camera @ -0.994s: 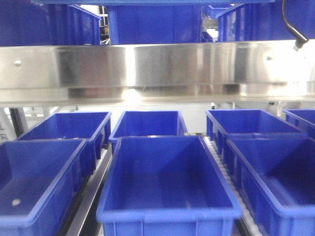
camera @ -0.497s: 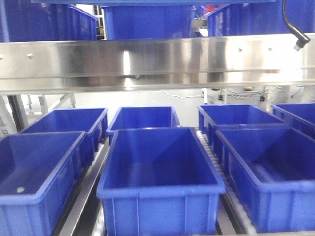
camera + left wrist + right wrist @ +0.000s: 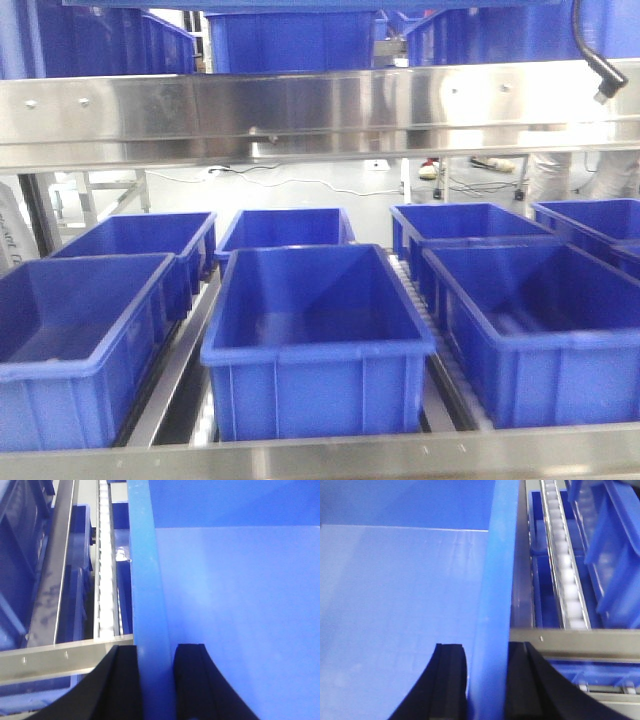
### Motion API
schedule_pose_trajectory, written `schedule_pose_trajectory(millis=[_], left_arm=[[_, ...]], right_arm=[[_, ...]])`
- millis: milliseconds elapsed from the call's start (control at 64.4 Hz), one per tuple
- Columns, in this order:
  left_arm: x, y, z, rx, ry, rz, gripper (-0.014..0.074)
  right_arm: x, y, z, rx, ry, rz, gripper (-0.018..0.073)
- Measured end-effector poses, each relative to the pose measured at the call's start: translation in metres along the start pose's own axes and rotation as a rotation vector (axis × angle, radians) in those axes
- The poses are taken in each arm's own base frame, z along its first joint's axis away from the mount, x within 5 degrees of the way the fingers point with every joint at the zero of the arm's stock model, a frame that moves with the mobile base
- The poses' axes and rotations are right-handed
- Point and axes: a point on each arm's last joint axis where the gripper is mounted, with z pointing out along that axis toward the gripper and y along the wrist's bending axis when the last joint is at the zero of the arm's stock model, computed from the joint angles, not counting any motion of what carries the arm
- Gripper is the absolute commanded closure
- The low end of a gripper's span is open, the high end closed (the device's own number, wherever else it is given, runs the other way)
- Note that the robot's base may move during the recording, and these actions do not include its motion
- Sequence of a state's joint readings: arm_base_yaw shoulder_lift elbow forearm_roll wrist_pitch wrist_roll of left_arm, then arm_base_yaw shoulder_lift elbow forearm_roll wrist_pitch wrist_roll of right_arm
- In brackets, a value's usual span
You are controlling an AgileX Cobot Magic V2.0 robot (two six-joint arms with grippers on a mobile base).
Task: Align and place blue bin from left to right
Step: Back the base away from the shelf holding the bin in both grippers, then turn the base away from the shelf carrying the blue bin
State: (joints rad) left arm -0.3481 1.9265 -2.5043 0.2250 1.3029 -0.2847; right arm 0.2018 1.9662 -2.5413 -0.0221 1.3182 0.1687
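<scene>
The blue bin (image 3: pixel 225 580) fills most of both wrist views, with bright blue inner walls and a thick rim. My left gripper (image 3: pixel 156 650) is shut on its left rim (image 3: pixel 145 580), one black finger on each side. My right gripper (image 3: pixel 485 647) is shut on the right rim (image 3: pixel 497 570) of the blue bin (image 3: pixel 395 605) in the same way. Below the held bin I see a steel shelf rail (image 3: pixel 60 660) and roller tracks. In the front view, a thin blue edge (image 3: pixel 300 4) runs along the top; neither gripper shows there.
A wide stainless beam (image 3: pixel 320 115) crosses the front view, with darker blue bins (image 3: pixel 290 40) on the shelf above it. Several darker bins (image 3: pixel 315 330) sit in rows on the lower shelf behind a front rail (image 3: pixel 320 455). Roller tracks (image 3: pixel 565 580) run between lanes. A black cable (image 3: pixel 598 65) hangs top right.
The front view has pulled back: the lower bins look smaller and farther, the steel beam sits higher, and a front rail has come in at the bottom. The blue top edge stayed put.
</scene>
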Motion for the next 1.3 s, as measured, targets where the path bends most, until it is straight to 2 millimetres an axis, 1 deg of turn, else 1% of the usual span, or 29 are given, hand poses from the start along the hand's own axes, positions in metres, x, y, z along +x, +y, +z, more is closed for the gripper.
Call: schedule_pose_trajectory(millis=[1305], left_arm=[[-0.0001,0.0002,-0.0002,-0.002,-0.001,0.000,0.0613]], right_arm=[[0.0000,0.0002,0.0000,-0.002,0.000,0.001,0.0638]])
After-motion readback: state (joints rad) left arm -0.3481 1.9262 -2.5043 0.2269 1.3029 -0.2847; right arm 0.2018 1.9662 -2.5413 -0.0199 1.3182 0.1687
